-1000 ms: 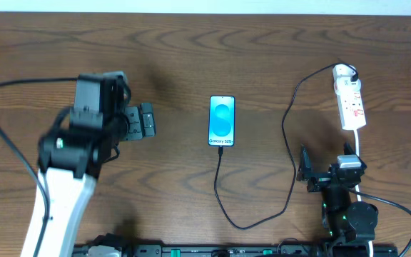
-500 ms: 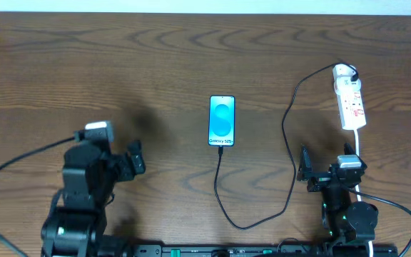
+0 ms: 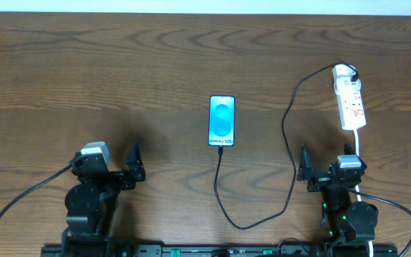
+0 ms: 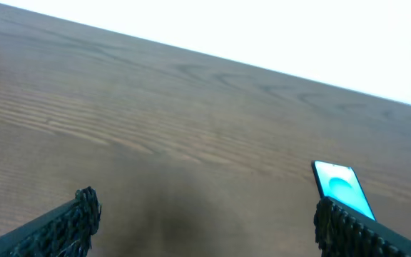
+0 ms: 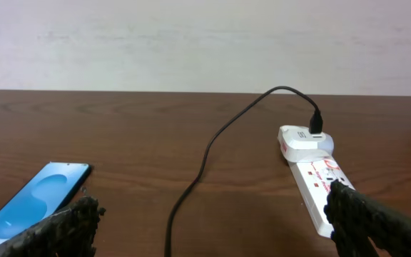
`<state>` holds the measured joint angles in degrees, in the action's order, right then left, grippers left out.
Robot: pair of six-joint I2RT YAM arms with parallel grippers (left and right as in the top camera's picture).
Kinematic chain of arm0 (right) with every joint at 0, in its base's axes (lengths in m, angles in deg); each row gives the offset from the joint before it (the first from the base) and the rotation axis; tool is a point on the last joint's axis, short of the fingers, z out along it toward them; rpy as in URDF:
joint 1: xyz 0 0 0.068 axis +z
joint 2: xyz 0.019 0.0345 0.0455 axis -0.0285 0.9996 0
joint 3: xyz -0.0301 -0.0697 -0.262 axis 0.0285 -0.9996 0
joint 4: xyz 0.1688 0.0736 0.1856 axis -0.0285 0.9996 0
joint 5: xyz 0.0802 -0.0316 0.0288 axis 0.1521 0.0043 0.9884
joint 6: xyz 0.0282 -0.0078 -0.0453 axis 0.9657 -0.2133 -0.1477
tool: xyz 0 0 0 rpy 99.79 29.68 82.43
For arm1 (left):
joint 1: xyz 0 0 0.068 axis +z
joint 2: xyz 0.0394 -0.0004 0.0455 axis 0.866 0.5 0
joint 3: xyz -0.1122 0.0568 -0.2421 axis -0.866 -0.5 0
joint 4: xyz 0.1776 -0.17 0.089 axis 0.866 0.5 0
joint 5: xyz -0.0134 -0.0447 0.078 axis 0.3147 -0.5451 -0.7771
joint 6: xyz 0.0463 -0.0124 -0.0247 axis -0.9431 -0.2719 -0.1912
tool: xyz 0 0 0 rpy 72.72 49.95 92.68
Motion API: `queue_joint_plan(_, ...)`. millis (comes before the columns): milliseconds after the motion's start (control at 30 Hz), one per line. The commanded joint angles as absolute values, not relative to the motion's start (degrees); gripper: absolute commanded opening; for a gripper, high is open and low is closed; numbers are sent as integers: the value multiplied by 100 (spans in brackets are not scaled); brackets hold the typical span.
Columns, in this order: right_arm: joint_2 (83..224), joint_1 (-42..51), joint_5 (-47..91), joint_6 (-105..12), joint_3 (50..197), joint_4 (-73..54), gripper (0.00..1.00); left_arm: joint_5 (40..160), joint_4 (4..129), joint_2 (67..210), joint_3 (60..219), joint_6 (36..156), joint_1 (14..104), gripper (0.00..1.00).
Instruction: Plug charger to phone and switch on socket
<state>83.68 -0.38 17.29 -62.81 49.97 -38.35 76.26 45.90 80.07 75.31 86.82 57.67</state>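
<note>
overhead: the phone (image 3: 222,120) lies on the table (image 3: 120,71), the charger (image 3: 289,143) running from the phone's near edge to the socket (image 3: 349,103), well right of the phone; left fingers (image 3: 140,173) and right fingers (image 3: 303,163) gape, empty

left wrist: the phone shows beyond spread fingers

right wrist: the socket sits right of the phone, its switch too small to make out, so the right arm should likely find it first, then press squarely
</note>
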Motion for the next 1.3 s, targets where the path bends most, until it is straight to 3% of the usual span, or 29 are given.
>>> queue_joint_plan(0,8331,-9,1711,-6364,4973,-3826,99,7637,4391,7690,7218,8593,5899,98)
queue_joint_plan(700,8331,-9,1711,-6364,4973,-3826,99,7633,3412,6654,6318,8610,5907,98)
queue_joint_plan(1267,8331,-9,1711,-6364,4973,-3828,99,7655,2706,6654,5979,8339,5907,98)
